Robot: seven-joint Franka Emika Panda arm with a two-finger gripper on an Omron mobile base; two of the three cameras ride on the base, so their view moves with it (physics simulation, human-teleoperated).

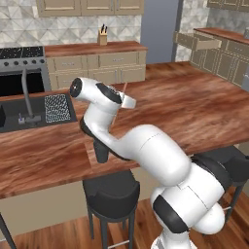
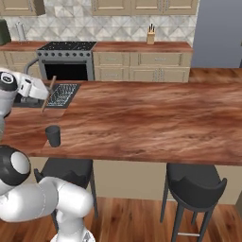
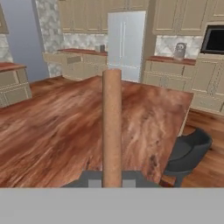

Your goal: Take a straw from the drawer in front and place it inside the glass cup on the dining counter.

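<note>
Straw [image 3: 112, 127] is being pinched in the gripper [image 2: 46, 97], fingers clamped on it, hanging tilted above the dining counter [image 2: 142, 123] near the glass cup [image 2: 53, 135].

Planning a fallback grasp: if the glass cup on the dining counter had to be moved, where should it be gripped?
Grip the glass cup across its side walls from above: it stands upright near the dining counter's front edge.

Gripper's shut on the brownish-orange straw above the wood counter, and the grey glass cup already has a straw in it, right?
Not quite. In the right base view the small dark grey glass cup stands empty on the reddish-brown wood dining counter. The thin brownish-orange straw is in the gripper, shut on it above the counter.
</note>
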